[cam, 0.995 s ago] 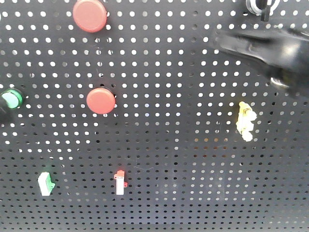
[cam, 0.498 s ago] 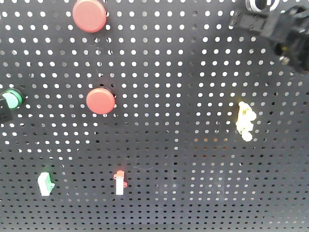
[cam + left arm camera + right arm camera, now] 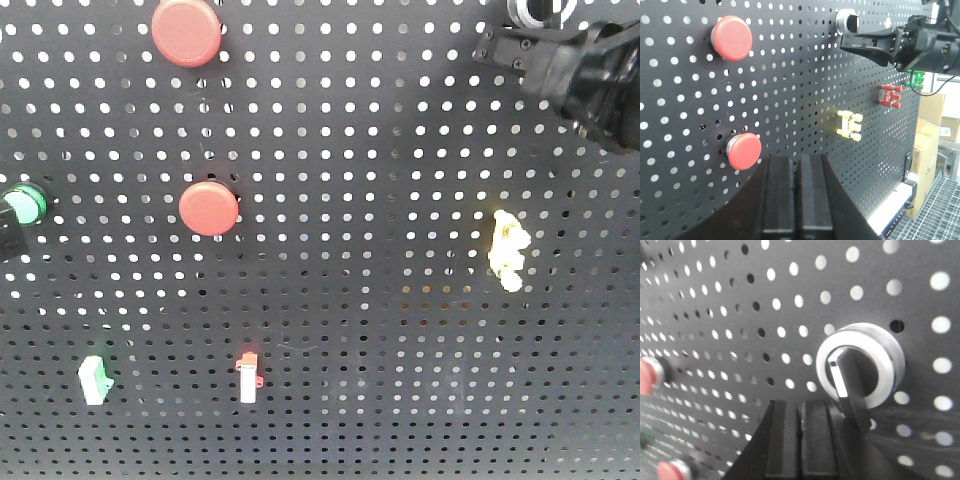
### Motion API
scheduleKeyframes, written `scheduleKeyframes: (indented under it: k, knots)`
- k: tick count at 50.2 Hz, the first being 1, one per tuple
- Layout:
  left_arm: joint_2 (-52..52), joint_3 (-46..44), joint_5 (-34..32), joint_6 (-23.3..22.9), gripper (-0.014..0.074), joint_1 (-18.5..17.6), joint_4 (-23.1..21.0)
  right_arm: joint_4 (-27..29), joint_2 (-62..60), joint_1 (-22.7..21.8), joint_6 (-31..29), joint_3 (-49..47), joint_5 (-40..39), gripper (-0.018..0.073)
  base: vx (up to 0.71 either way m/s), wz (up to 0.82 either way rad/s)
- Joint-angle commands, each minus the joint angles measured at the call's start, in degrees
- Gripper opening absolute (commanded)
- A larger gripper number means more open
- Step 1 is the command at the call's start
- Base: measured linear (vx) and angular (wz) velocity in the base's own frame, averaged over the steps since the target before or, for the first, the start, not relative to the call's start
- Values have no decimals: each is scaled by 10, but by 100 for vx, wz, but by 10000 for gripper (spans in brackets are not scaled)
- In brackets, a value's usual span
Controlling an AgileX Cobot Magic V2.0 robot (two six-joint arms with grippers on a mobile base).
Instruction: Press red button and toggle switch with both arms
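- The left gripper [image 3: 796, 161], jaws together, sat low centre, nearer the smaller button [image 3: 744, 150] than the red button [image 3: 731, 37] at upper left; it could press the wrong one.
- The right gripper [image 3: 801, 404], jaws together, lay just beside the toggle switch [image 3: 860, 371] at centre right; its tips could slip off it.

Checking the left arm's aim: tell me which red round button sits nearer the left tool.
The lower, smaller red button, just up-left of the left tool in its wrist view. The larger red button sits well above it.
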Motion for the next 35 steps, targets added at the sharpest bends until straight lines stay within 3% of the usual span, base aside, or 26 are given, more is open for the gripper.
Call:
scheduleKeyframes:
  k: [1,29,35]
  knots:
    - [0,-13,-20,-5,2,0,-26,-10,-9,-5,0,-19,-89,-3,0,0]
    - [0,-13,-23,-5,2,0,-10,-70,-10,-6,-3,-19,-128,-3,0,0]
    - [-1,-13,-21,-5,2,0,9,-70,-15,-6,3,-17,-81,-3,0,0]
